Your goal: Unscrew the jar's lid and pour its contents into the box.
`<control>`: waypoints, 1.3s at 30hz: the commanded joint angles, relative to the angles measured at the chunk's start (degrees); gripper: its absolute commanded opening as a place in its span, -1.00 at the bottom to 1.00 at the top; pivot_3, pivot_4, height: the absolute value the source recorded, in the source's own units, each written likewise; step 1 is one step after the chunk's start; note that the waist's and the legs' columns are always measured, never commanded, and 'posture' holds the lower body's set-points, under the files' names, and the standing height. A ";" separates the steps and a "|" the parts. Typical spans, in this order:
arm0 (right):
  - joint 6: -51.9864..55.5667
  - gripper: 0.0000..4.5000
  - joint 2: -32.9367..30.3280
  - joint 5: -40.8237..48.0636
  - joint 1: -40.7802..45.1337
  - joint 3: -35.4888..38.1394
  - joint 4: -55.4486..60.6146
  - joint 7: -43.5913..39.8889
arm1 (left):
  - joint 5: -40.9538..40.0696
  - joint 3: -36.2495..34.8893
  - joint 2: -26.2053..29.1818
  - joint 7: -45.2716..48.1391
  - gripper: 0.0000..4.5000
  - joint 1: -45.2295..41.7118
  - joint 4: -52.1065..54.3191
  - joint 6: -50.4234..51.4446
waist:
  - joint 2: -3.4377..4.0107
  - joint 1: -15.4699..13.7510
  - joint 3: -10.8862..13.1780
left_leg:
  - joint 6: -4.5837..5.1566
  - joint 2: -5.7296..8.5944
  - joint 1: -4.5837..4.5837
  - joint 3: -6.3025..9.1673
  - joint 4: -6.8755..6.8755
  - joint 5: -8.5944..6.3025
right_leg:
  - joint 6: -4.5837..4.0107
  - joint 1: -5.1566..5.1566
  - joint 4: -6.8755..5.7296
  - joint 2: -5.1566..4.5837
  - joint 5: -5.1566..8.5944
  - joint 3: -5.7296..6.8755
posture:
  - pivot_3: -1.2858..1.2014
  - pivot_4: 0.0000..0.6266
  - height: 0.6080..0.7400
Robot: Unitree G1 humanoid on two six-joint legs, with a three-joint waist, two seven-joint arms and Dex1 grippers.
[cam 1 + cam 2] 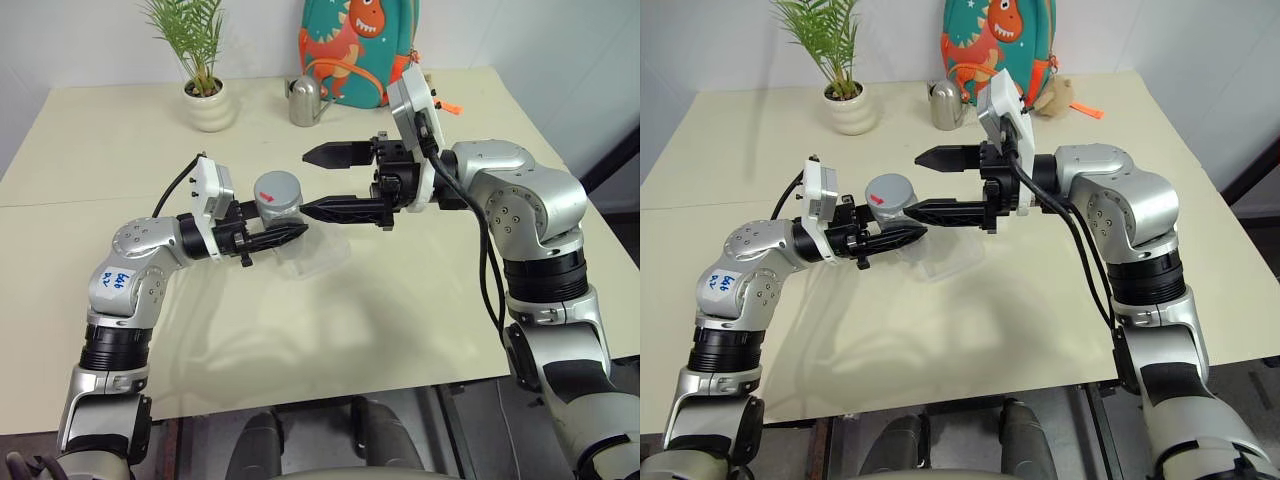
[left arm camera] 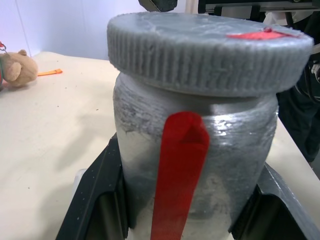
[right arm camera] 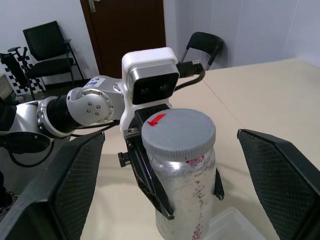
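My left gripper [image 1: 290, 224] is shut on the jar [image 1: 283, 213] and holds it upright above the table. The silvery jar [image 2: 225, 150] has a red strip down its side. The grey ribbed lid [image 1: 277, 188] with a red mark sits on top of it. My right gripper [image 1: 304, 182] is open and points at the jar from the right. Its fingers [image 3: 75, 190] stand wide on either side of the lid [image 3: 178, 129] without touching it. The clear box [image 1: 318, 256] lies on the table just under and right of the jar. The contents are hidden inside the jar.
At the table's far edge stand a potted plant [image 1: 205, 95], a silver watering can [image 1: 305, 100] and a dinosaur backpack [image 1: 355, 50]. A small teddy [image 1: 1065, 95] and an orange piece [image 1: 450, 107] lie near the backpack.
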State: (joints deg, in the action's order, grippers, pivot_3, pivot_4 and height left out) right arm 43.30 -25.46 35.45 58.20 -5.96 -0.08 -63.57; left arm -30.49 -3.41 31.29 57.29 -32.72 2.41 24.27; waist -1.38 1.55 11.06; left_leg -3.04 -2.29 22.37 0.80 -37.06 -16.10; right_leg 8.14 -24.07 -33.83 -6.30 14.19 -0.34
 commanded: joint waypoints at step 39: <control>-2.73 0.13 -0.93 -0.47 -7.12 13.01 0.30 13.15 | -1.31 -1.93 0.74 -0.38 -0.14 1.46 3.15 -0.62 | -0.01 -0.90 -0.01 | 0.01 0.00 0.04 -0.04 0.05 -0.01 | 0.00 -0.04 0.08 -0.01 0.00 0.01 | 0.03 -0.52 1.00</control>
State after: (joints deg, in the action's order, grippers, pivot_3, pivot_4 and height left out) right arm 44.09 -25.16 37.43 52.95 4.96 -0.01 -52.40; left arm -30.74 -3.63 31.59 57.12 -30.98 3.90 24.26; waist -1.40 0.65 11.05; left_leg -3.03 -2.29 22.41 0.75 -37.02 -16.11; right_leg 8.13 -24.11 -33.76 -6.31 14.20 -0.33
